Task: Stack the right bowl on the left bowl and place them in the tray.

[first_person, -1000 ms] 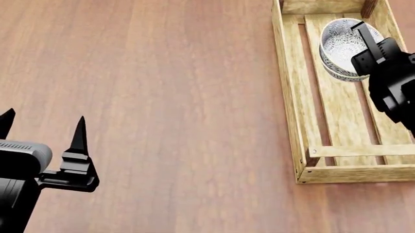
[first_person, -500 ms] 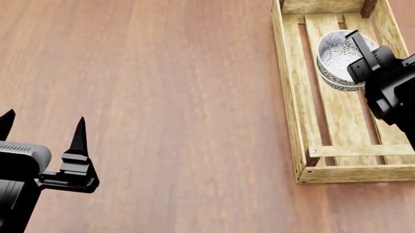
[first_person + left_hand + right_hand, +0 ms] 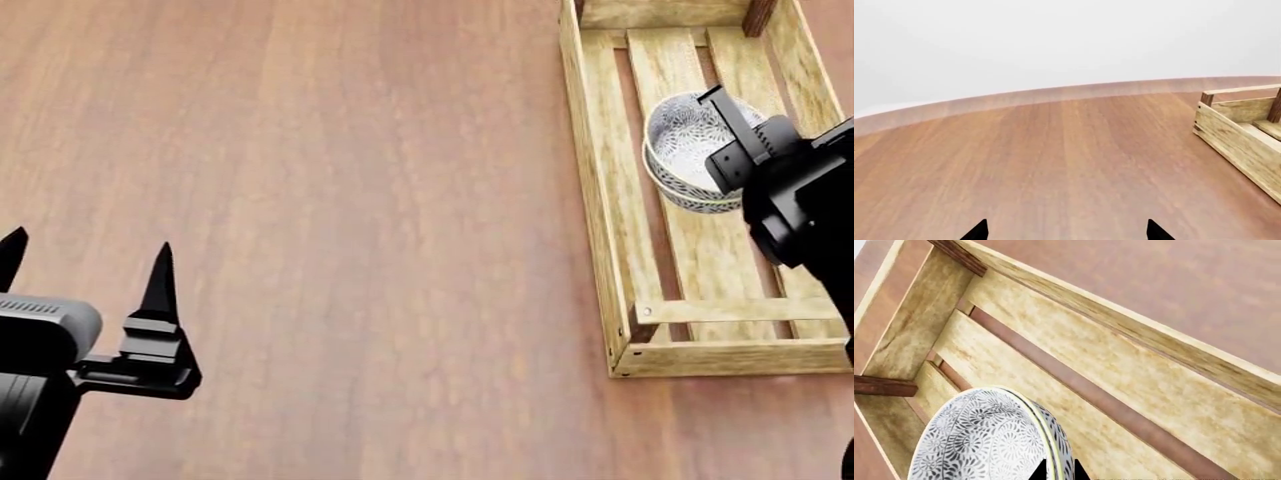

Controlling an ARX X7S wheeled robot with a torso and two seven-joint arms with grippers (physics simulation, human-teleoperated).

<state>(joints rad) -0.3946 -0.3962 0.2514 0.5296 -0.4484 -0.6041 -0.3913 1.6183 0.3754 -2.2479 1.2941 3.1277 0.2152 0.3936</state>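
Right now the right gripper [image 3: 731,118] is clamped on the rim of the stacked bowls [image 3: 678,150]; one black finger [image 3: 722,108] lies across the inside of the upper bowl, the other finger is hidden behind the rim and the wrist body. In the right wrist view the fingertips [image 3: 1057,471] straddle the double rim, patterned bowls [image 3: 991,440] filling the lower part of that picture, two rims visibly nested. Bowls sit inside the tray [image 3: 595,215], over its slatted bottom, toward the far half; cannot tell if they touch the slats or hang just above. Tray [image 3: 1134,365] is light wood, low sides, dark corner post visible at the far end.

Left gripper [image 3: 87,268] is spread wide with nothing between its pointed tips, low at the near left, well apart from the tray. Left wrist view shows only the two tips [image 3: 978,231] at the frame edge, plus a corner of the tray [image 3: 1234,135].

Surface: reddish-brown wood table [image 3: 334,200], lengthwise grain, curved far edge [image 3: 1054,94] in the left wrist view. Beyond it plain pale grey-white backdrop, no detail. Tray's right side is cut off by the head frame and partly covered by the right arm.
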